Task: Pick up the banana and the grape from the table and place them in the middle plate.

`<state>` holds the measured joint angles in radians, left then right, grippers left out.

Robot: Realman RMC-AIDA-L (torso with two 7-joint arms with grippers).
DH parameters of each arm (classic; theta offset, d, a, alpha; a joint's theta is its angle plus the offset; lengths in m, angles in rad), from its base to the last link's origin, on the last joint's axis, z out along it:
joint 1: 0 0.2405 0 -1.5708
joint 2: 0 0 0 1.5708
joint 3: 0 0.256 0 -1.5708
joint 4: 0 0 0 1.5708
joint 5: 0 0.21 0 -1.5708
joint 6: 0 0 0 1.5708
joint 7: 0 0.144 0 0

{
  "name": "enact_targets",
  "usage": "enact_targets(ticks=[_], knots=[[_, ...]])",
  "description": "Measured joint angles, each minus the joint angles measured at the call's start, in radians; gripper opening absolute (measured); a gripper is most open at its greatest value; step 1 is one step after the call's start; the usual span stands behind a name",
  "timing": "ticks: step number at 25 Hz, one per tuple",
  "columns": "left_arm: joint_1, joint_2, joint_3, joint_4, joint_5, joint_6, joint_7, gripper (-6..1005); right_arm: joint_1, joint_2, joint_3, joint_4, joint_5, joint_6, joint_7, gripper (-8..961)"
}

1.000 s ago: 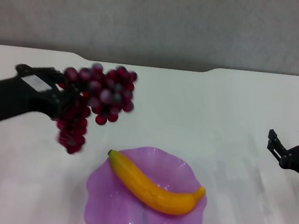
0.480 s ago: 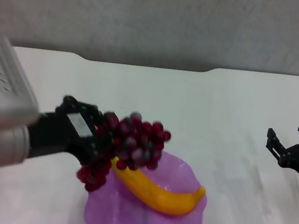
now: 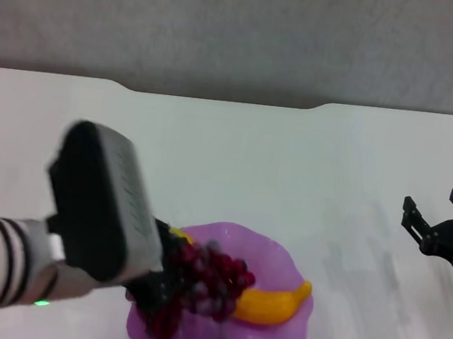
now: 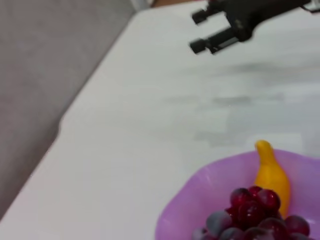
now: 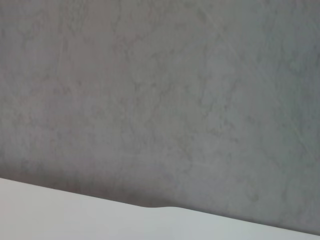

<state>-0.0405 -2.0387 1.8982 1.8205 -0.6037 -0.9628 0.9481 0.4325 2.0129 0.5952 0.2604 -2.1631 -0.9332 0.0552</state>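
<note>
The purple scalloped middle plate (image 3: 285, 262) stands at the near middle of the white table (image 3: 293, 161). The yellow banana (image 3: 272, 304) lies in it, its middle hidden behind the grape bunch. My left gripper (image 3: 162, 287) is shut on the dark red grape bunch (image 3: 209, 282) and holds it low over the plate's left half, on or just above the banana. The left wrist view shows the grapes (image 4: 250, 212), the banana (image 4: 270, 172) and the plate (image 4: 195, 205). My right gripper (image 3: 435, 219) is open and empty at the far right.
The table's notched far edge (image 3: 218, 97) meets a grey wall. My left forearm and wrist housing (image 3: 100, 204) cover the table's near left. The right gripper also shows in the left wrist view (image 4: 217, 30).
My left gripper has carried the grape bunch from above the table's left down and right onto the plate over the banana. The right arm has stayed put.
</note>
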Motion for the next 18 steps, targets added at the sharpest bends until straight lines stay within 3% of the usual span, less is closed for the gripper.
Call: enact_targets(ticks=[9, 18], knots=[[-0.069, -0.002, 0.080, -0.085, 0.106, 0.030, -0.106, 242, 0.000, 0.000, 0.001, 0.001, 0.001, 0.001, 0.000, 785], [-0.053, -0.002, 0.149, -0.088, 0.188, 0.092, -0.135, 416, 0.000, 0.000, 0.000, -0.003, 0.004, 0.001, 0.000, 785]])
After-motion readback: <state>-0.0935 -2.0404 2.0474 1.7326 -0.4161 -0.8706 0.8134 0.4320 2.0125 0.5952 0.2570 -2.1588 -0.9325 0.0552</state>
